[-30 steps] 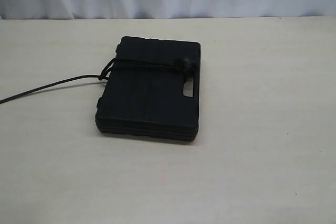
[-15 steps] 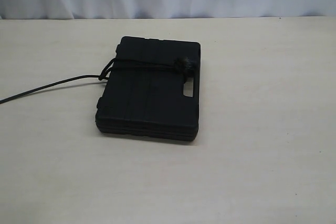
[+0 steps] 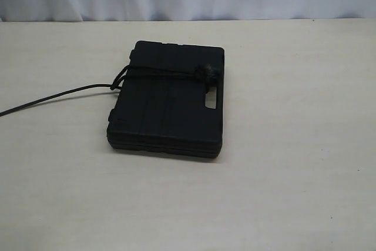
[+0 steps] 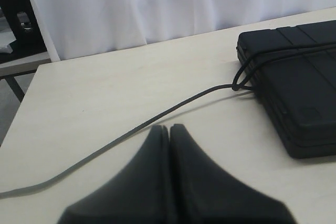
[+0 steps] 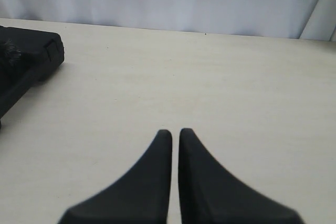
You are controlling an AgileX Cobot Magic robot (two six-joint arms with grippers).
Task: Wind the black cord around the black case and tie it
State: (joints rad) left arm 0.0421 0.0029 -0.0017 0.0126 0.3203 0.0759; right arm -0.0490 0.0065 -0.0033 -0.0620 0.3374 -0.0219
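Pale cream flat tabletop (image 3: 294, 174): bare surface all round the work.

Flat rectangular matte black plastic case (image 3: 164, 110): lies flat near the table's middle, with its slot-shaped handle hole (image 3: 210, 101) toward the right edge in the exterior view.

Long thin black braided cord (image 3: 64, 93): runs across the case's far portion and loops at the left edge. Its free tail trails over the table and out of the left of that view.

Fuzzy black knot (image 3: 204, 73): sits on the lid beside the handle hole.

Left gripper (image 4: 169, 128): tips pressed together, pinching nothing, well above the table.

Right gripper (image 5: 175, 132): tips together with only a hairline between them, holding nothing, over bare table with the case's corner off to one side.

Step in hand, as I judge it: the wrap and tie look finished, so what is left is checking.
- Keep both arms clear of the tail. A snag there would drag the case or loosen the wrap.
- If the knot seems slack, take the tail just beside the edge loop and draw it away from the knot.
- While you do that, steady the case with your right gripper.
- I cannot tell from here how tight the knot is.

Count: 1 table, 1 case, 1 cord, 1 knot, 1 handle hole, 2 grippers.
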